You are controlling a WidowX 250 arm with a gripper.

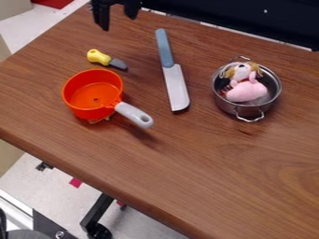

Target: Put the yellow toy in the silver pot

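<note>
The pincer (117,22) hung wide over the counter (205,158); the yellow toy (99,57) lay near the orange pan (84,112), well apart from the silver pot (232,107).

- Most likely a robot lab: a black robot pincer (118,23) hangs over the far edge of the bench (211,163).
- The bench has a wood-look top and, under it, a black leg (98,210) ending in a caster (100,231), more like work-room furniture than a home table.
- The floor (38,186) is pale and hard, with small red-pink scraps (75,182) on it.
- An orange pan (74,106) and a metal pot (249,111) hint at a kitchen, but they sit on this wheeled bench.
</note>
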